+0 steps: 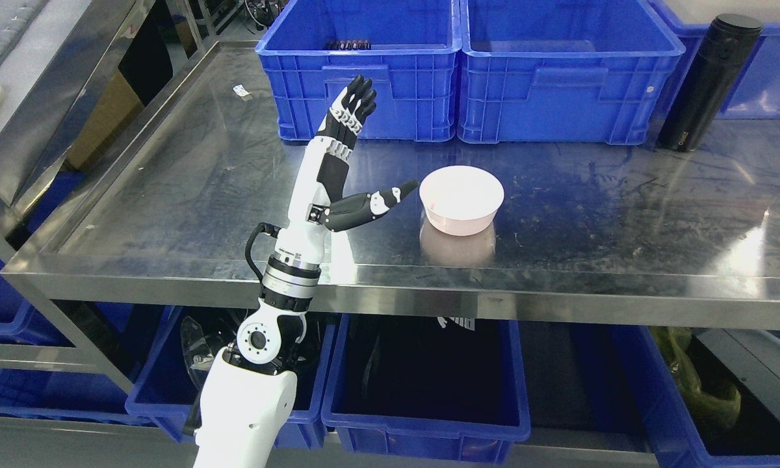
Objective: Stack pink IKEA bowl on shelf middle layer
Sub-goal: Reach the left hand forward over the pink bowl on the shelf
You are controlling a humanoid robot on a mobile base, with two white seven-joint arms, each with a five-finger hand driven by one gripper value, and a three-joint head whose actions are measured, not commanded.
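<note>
Centre of the head view: pink bowl [461, 198] sat upright on the steel shelf surface [169, 195], its reflection showing just below it on the metal. Left hand [338, 175] was raised left of the bowl, arm coming up from the lower left of the frame, past the shelf's front edge. Fingers [354, 107] were stretched out straight, pointing toward the top of the frame, holding nothing. Thumb [380, 203] stuck out sideways to the right, its tip just beside the bowl's left rim; cannot tell if it touched, looked like a sliver of gap. Bowl lay right of the palm, not between thumb and fingers, ungripped.

Upper part of frame: two blue crates [468, 65] stood side by side at the back of the shelf, behind hand and bowl. Black flask [708, 81] stood upright at upper right, well apart from the bowl. Small white scrap [241, 91] lay at upper left of the shelf surface. Bottom of frame: more blue bins [422, 416] sat on the level below. Right hand was out of view.
</note>
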